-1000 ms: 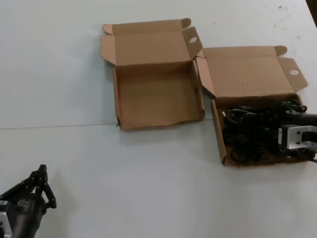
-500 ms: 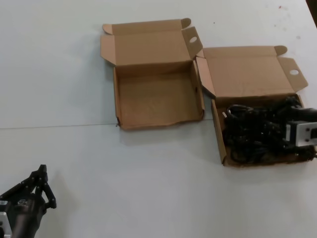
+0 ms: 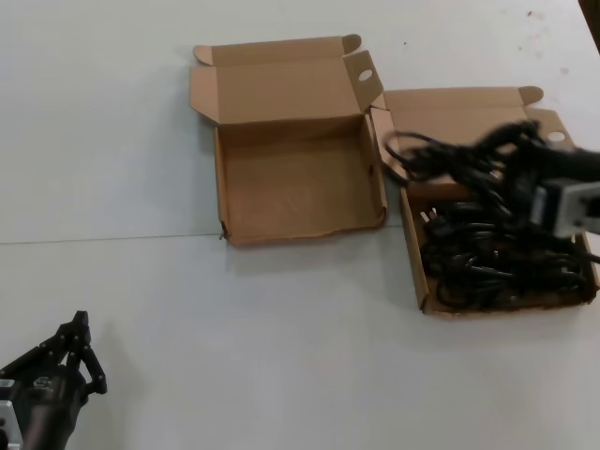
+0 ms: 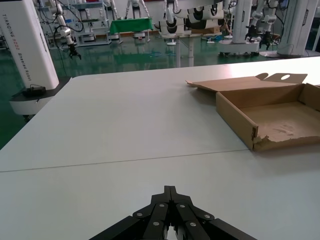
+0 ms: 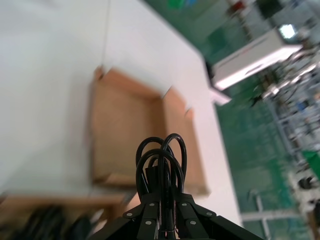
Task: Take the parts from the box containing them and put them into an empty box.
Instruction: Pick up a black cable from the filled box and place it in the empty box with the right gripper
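**Cable bundle lifted clear of source tray**

Here, left gripper [image 3: 80, 349] sits low at the near-left table [image 3: 281, 328] edge, black linkage fingers pressed together on nothing, arm idle. Ahead and to its right lies the empty box [image 3: 295, 178]: matte brown corrugated card, near-square tray, ragged dented near corner, lid hinged back with a round-holed flap. Further right, right gripper [image 3: 511, 155] hangs above the box containing them [image 3: 412, 244], arm reaching in from the right edge, fingers clamped on one coiled cable [image 5: 161, 159]; its glossy black loops stick out past the fingertips toward the empty tray. Below that gripper, the remaining parts [image 3: 497, 258] lie tangled in the wider tray.
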Available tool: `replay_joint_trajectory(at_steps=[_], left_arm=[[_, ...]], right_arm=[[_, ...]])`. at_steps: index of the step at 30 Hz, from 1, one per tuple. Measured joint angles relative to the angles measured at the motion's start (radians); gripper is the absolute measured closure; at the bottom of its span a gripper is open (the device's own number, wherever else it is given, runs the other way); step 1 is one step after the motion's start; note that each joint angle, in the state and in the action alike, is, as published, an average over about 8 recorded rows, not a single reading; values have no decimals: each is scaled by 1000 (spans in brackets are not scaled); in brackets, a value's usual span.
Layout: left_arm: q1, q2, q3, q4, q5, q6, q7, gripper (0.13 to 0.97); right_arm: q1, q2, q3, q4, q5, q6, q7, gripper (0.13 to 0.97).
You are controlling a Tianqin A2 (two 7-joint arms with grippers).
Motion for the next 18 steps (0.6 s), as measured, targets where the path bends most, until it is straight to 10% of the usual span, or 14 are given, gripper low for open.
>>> replay_joint_trajectory(at_steps=[18], left_arm=[[0, 0, 0, 0, 0, 0, 0, 941]], right_arm=[[16, -401, 27, -275, -101, 107, 0, 918]])
